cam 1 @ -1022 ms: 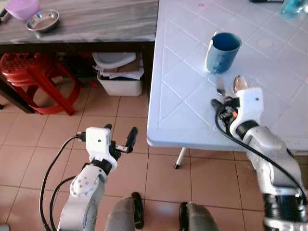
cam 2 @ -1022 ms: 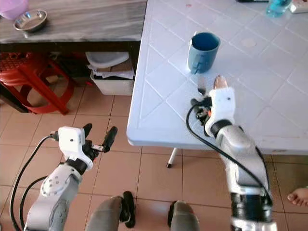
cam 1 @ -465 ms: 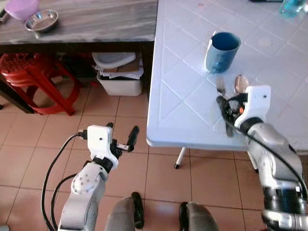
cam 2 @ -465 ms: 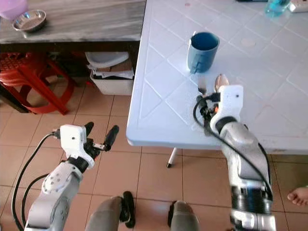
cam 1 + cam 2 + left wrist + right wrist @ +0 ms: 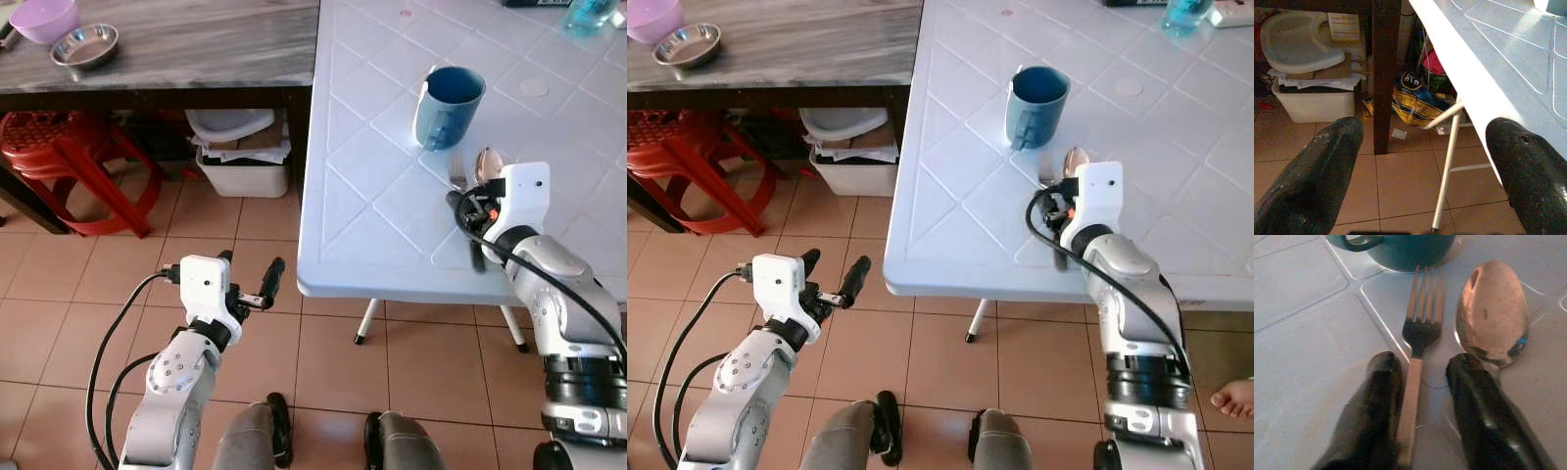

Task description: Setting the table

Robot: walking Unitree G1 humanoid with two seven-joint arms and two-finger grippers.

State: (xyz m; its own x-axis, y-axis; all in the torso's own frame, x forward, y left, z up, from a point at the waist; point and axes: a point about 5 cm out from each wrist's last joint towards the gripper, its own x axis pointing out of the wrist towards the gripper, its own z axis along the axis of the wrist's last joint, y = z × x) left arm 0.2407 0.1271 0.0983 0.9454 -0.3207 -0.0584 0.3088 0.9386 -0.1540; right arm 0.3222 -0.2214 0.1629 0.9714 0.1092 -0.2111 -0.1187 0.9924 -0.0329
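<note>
We are resting our right tool [image 5: 1422, 406] low on the white table [image 5: 372, 186], its 2 fingers [image 5: 1374, 406] narrowly parted around the fork [image 5: 1418, 357] handle, one touching it, so the fork is lying between them, not lifted. Its tines are pointing at the blue mug [image 5: 449, 106], and the spoon [image 5: 1492, 313] is lying just beside it, likely so the cutlery sits together as 1 place setting. Our left tool [image 5: 250, 284] is hanging wide and empty over the tiled floor [image 5: 59, 284].
</note>
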